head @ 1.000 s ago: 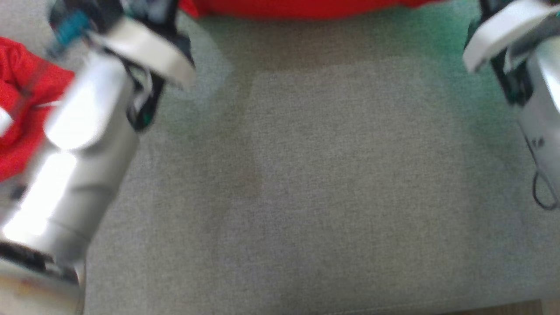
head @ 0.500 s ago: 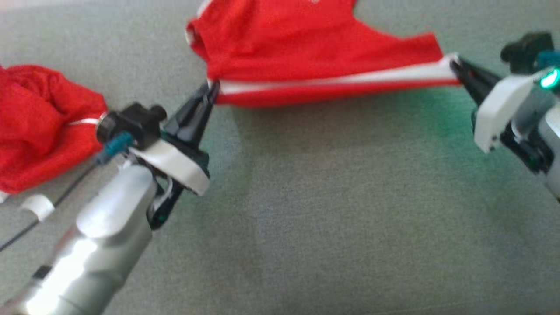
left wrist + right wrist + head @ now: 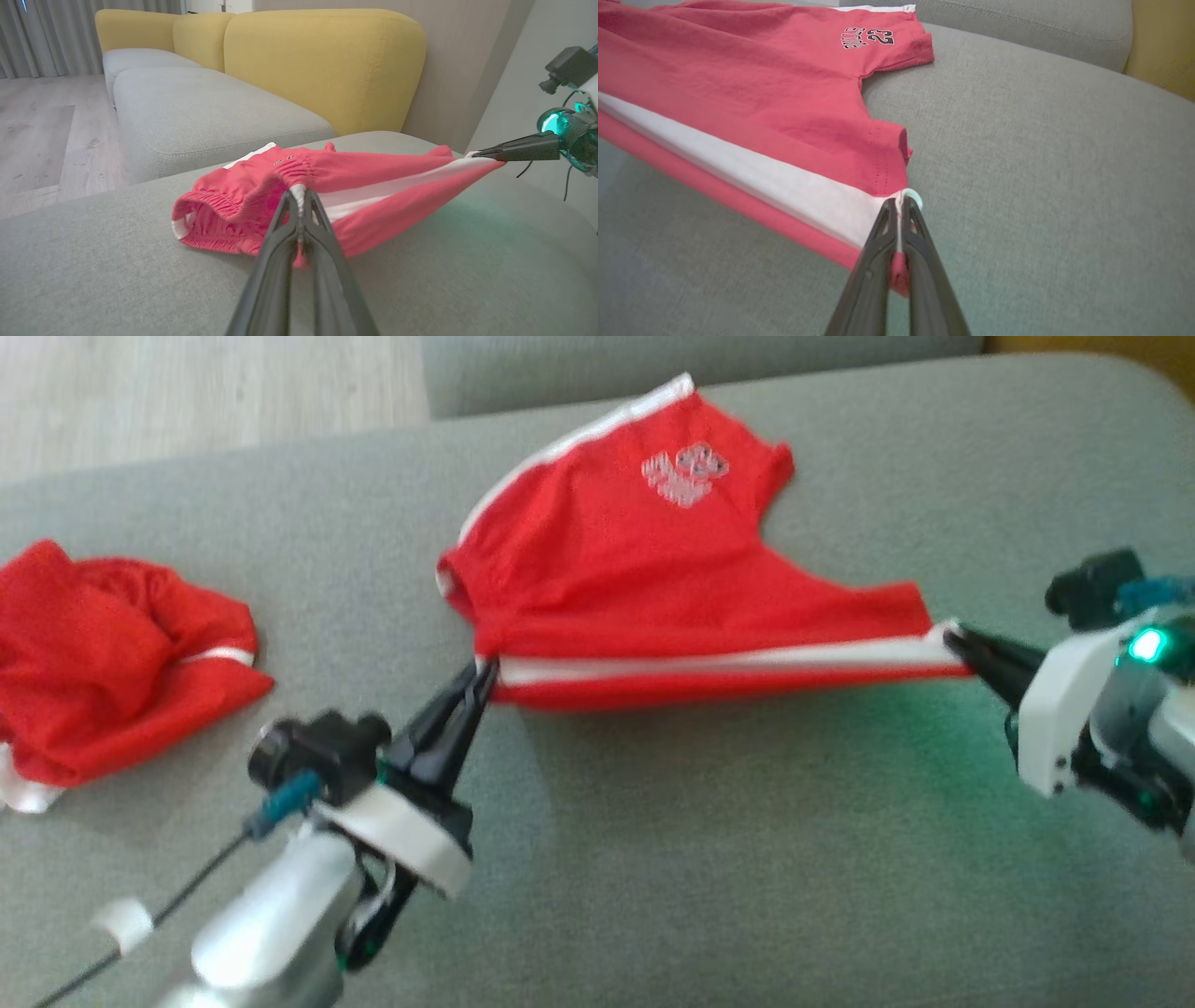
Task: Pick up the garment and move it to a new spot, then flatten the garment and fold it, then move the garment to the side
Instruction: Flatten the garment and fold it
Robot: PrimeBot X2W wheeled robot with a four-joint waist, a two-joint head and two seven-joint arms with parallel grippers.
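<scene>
Supporting all the work is a grey sofa cushion (image 3: pixel 709 859), with a yellow backrest (image 3: pixel 322 65) beyond it in the left wrist view.

The red shorts (image 3: pixel 635 579) sit in the middle of the cushion, towards its far side. Their far part rests on the fabric. Their near edge is raised and pulled taut between the two arms. A second, crumpled red garment (image 3: pixel 112 653) lies well apart at the far left, touched by neither arm.

The left gripper (image 3: pixel 481 677) is closed on the waistband corner at the near left of the shorts. The right gripper (image 3: pixel 952 639) is closed on the leg hem at the near right. Between the two pinch points the white side stripe (image 3: pixel 728 663) runs straight. A small printed logo (image 3: pixel 684 476) faces up near the far edge.

Assessment: the pick-up appears complete and the garment looks to be at or close to its new spot. Flattening is judged to be in hand but not finished, as the near edge is off the cushion and the waistband is bunched. Folding and the final move aside are outstanding.
</scene>
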